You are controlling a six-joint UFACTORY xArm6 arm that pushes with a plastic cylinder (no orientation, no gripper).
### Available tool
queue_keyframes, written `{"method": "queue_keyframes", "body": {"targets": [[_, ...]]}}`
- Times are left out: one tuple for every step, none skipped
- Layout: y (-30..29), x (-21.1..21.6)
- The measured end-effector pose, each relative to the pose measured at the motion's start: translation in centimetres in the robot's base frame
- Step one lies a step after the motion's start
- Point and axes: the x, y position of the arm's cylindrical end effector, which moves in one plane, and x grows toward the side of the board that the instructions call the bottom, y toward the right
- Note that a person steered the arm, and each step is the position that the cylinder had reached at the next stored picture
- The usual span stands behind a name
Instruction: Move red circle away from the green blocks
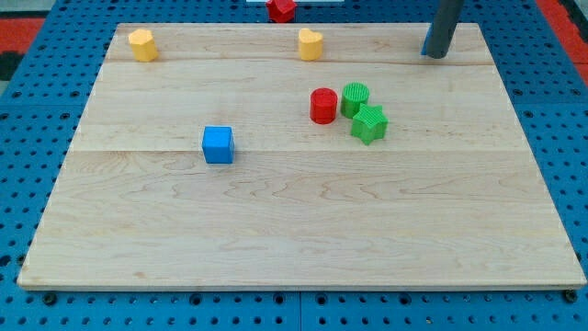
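The red circle (323, 106) stands upright, axis vertical, just beside the green circle (355, 98) at its 3 o'clock and the green star (368, 123) at 4 o'clock. My tip (435, 54), holding nothing, rests well apart at 2 o'clock.

One camera only, looking down at a slant from beyond the surface's (303, 230) near edge, facing toward its far edge at the view's top. The whole wooden surface fits in, its sides narrowing toward the top, with a strip of blue pegboard (560, 138) showing around it. It sits at middling range: near enough that each small block reads clearly, far enough that the rod (443, 28) is cut off by the view's top. No second view shares the scene.
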Motion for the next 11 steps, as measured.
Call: {"method": "queue_keyframes", "body": {"targets": [[-0.1, 0.0], [-0.5, 0.5], [-3.3, 4.6], [-5.2, 9.5], [-14.6, 11.1], [-22.7, 8.1], [-27.5, 9.2], [-25.4, 9.8], [-22.0, 11.3], [-23.8, 13.5], [-31.8, 11.2]]}}
